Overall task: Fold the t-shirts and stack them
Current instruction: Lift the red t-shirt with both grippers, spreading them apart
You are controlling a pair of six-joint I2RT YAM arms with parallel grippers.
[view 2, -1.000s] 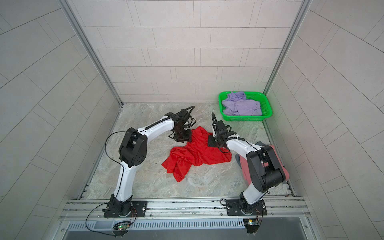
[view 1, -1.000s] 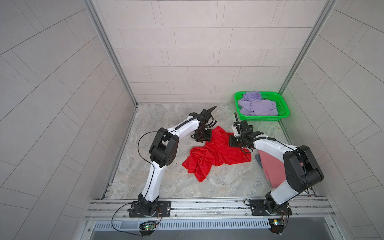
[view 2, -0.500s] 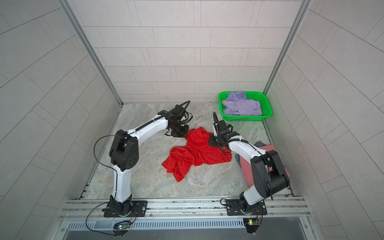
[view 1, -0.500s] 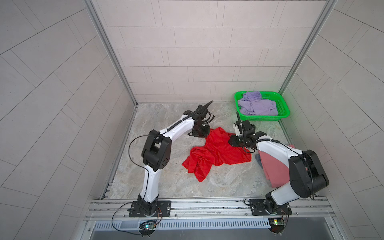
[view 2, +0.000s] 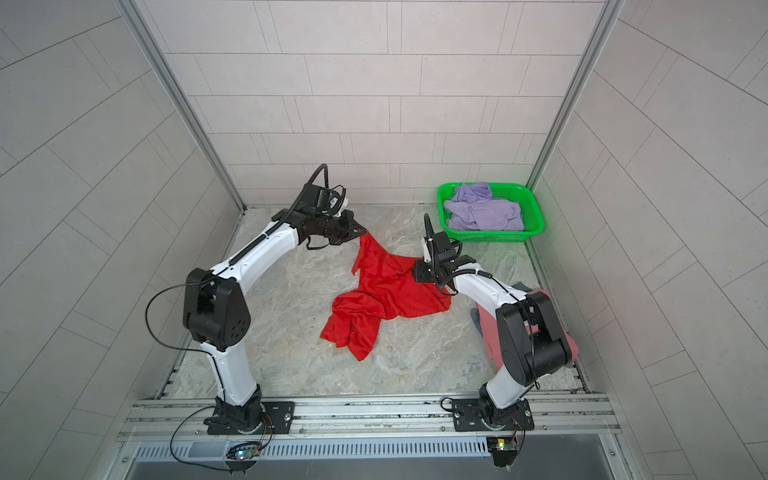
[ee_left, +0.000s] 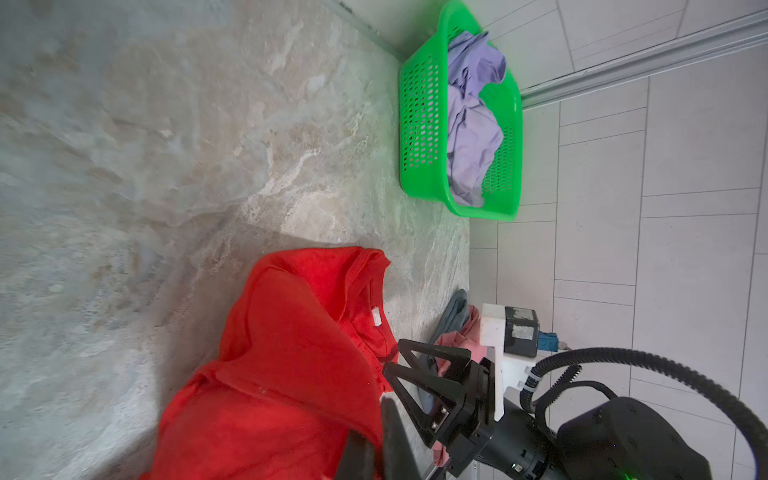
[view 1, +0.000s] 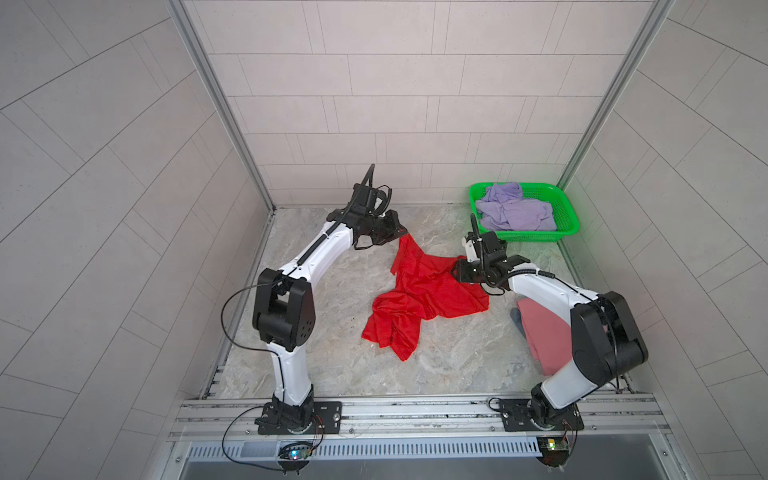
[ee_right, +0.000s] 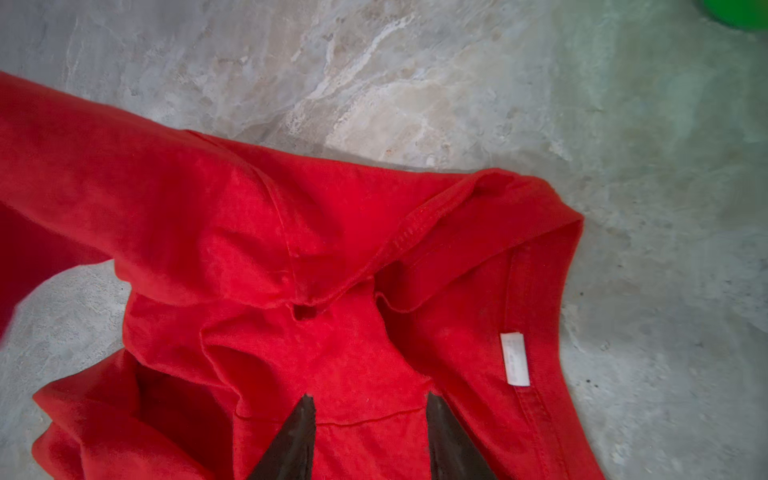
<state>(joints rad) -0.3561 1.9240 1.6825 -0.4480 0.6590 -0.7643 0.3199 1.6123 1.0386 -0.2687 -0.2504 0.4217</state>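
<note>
Red shirt (view 1: 432, 291) crumpled at table (view 1: 332, 332) centre, one corner pinched in the closed left gripper (view 1: 401, 236) toward the far edge, right gripper (view 1: 456, 272) on its collar side, jaws parted over cloth, apparently holding nothing.

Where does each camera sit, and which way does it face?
Top views: high over the front rail, looking down on left arm, right arm, red t-shirt, green basket.
Left wrist: on left arm, facing the basket; left tool, right tool show.
Right wrist: on right arm, facing down at the t-shirt; its fingertips show.
Wrist views share the t-shirt's white label.
</note>
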